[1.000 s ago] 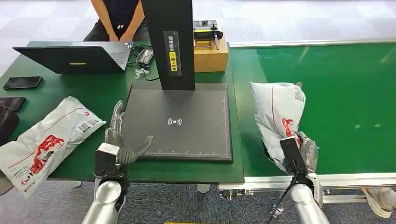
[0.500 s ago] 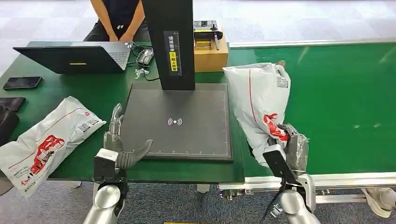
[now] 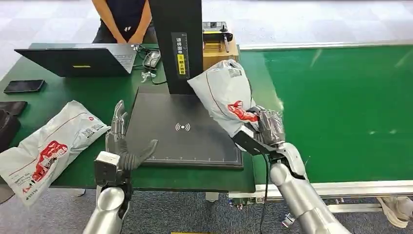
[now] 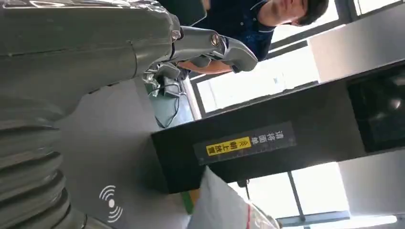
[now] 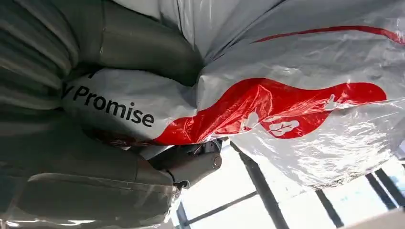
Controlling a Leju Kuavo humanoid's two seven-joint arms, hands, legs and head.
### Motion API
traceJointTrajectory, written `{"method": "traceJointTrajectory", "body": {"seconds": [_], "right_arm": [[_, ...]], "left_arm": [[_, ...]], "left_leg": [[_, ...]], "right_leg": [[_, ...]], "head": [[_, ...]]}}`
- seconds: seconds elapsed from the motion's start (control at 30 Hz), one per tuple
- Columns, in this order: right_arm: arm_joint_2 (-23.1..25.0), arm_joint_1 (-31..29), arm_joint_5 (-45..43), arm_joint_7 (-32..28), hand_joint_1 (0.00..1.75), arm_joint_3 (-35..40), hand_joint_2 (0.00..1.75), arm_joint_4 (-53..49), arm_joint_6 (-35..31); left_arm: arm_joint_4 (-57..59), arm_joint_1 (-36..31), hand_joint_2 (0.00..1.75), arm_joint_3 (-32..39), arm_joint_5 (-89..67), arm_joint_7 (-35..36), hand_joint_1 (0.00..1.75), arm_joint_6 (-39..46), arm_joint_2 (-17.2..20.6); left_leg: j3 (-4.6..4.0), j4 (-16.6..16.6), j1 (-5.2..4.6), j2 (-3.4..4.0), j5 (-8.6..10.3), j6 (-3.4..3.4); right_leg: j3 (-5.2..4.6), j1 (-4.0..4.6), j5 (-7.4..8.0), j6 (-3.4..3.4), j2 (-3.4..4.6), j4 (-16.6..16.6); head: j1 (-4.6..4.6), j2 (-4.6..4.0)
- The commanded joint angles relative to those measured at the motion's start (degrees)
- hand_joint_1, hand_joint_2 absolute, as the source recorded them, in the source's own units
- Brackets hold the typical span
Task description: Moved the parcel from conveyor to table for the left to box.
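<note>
My right hand (image 3: 265, 127) grips the lower end of a grey plastic parcel (image 3: 223, 92) with red print and holds it in the air over the right part of the black scanner pad (image 3: 165, 136). Close up in the right wrist view, the parcel (image 5: 286, 86) sits in the hand (image 5: 95, 157), thumb on one side and fingers on the other. At the pad's left front corner my left hand (image 3: 119, 146) is open, fingers spread, holding nothing. The left wrist view takes in the left hand (image 4: 95, 52) and a tip of the parcel (image 4: 224, 205).
A second grey parcel (image 3: 46, 146) lies on the green table at the left. The scanner's black column (image 3: 176, 44) rises behind the pad, with a cardboard box (image 3: 219, 56) beside it. A laptop (image 3: 73, 61), a phone (image 3: 23, 86) and a seated person (image 3: 122, 19) are at the back. The green conveyor (image 3: 341, 107) runs on the right.
My right hand has carried the parcel up and to the left, from the conveyor's edge to above the scanner pad. The left hand has barely moved.
</note>
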Motion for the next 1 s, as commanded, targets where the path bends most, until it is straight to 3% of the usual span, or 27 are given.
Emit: {"method": "traceJointTrajectory", "body": {"seconds": [0.03,0.73,1.0], "right_arm": [[5.4,-13.8,-4.7,-4.3,1.75,8.4,1.75,24.5,-0.7],[6.6,-14.6,-7.2,-6.5,1.75,10.5,1.75,25.3,0.3],[11.5,-14.0,-11.6,-12.0,1.73,18.3,1.75,23.9,3.4]], "left_arm": [[6.2,-4.6,1.75,-1.4,0.6,-0.3,0.00,1.1,0.7],[7.7,-6.1,1.75,-2.4,1.4,-0.6,0.00,1.2,1.1],[10.5,-7.6,1.75,-4.4,3.0,-1.4,0.00,2.7,1.1]], "left_leg": [[0.25,-0.1,0.02,0.23,-0.08,-0.15],[0.18,-0.1,0.02,-0.04,-0.05,-0.16],[0.27,-0.1,0.03,0.14,-0.08,-0.21]], "right_leg": [[0.16,-0.02,0.00,0.12,0.30,-0.1],[0.17,-0.02,-0.06,0.13,0.05,0.0],[0.21,-0.02,-0.04,0.13,0.23,-0.1]], "head": [[0.02,0.00],[0.00,0.00],[0.00,0.00]]}}
